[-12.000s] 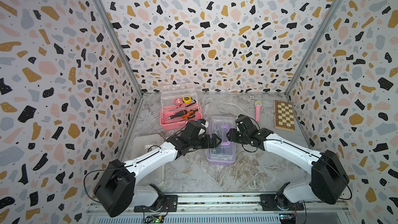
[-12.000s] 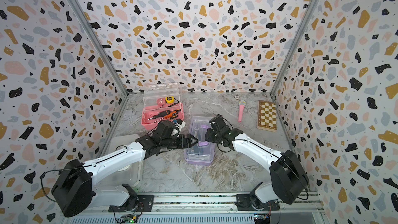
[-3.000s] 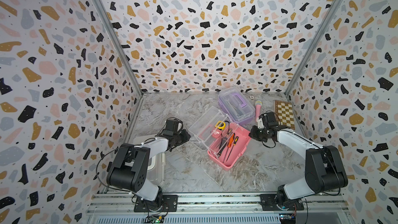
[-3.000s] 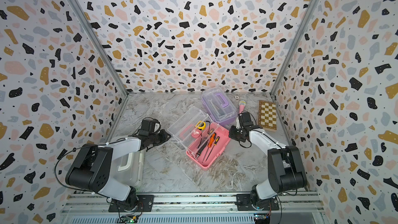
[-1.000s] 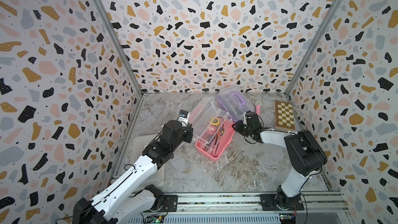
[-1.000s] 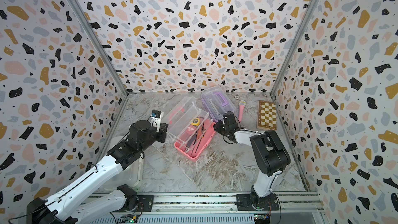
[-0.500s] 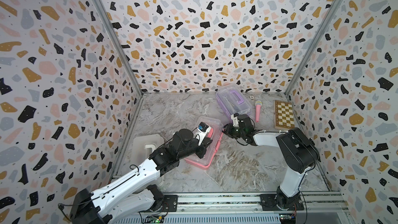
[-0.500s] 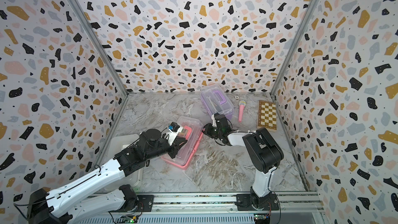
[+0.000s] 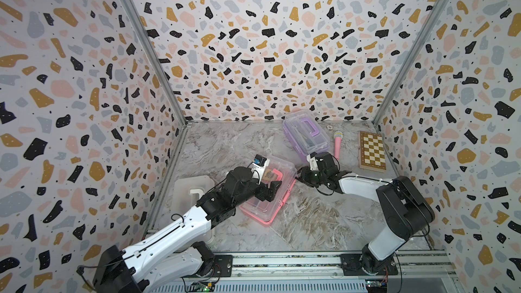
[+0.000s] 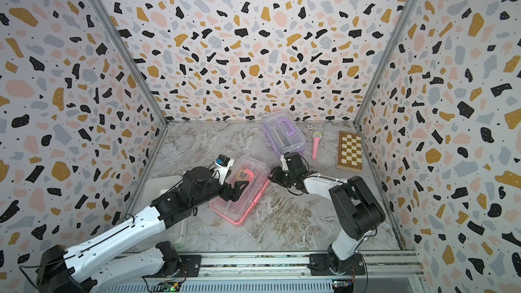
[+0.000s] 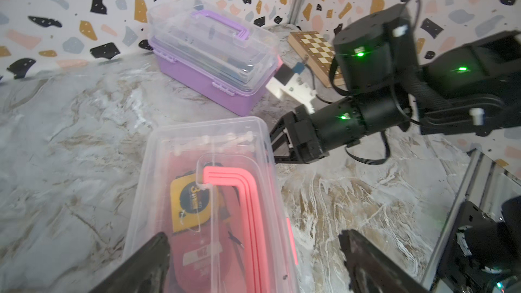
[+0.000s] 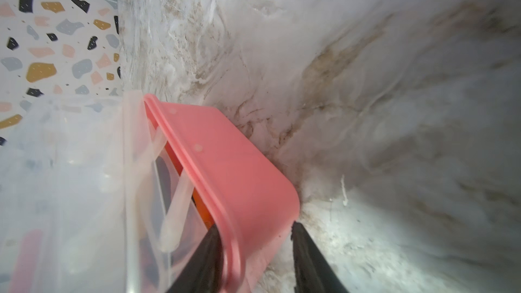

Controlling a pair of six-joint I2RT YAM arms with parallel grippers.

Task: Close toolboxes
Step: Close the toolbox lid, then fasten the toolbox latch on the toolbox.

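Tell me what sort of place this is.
Probably a robot test booth, not a home or workshop: terrazzo-print walls box in a marble-look tabletop, and the left arm and right arm are bolted to a metal rail along its front edge.

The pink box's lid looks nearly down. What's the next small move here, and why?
Probably draw the right tool back off the pink toolbox: its clear lid is still ajar, the left tool hangs open above it, and the right jaws straddle the end wall.
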